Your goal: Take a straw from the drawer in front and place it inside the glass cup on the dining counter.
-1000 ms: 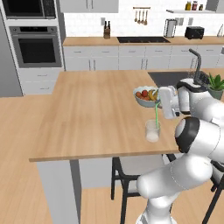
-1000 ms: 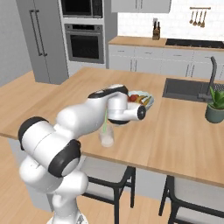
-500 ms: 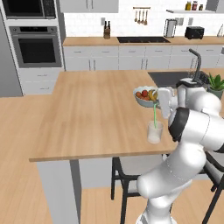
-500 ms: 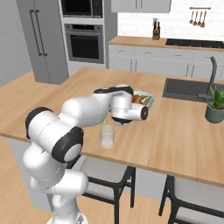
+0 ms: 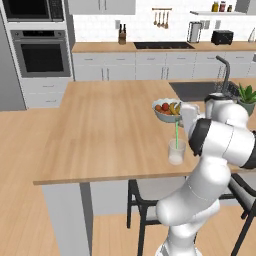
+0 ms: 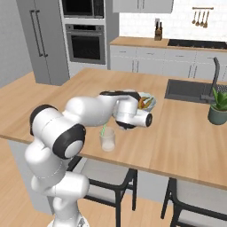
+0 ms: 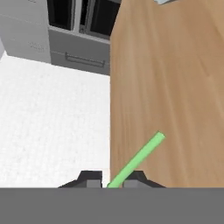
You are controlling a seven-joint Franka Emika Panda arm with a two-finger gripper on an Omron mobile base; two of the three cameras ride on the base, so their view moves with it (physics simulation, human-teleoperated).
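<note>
Straw [image 5: 176,134] standing upright in the glass cup [image 5: 176,151].
Your claw [image 7: 113,180] is nearly closed around the straw's top (bottom end down in the cup), just in front of the fruit bowl [image 5: 166,112] on the table [image 5: 100,135].

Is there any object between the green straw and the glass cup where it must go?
Nothing visible blocks it. The straw already stands with its lower end inside the glass cup on the dining counter. The fruit bowl sits behind the cup, out of the way.
</note>
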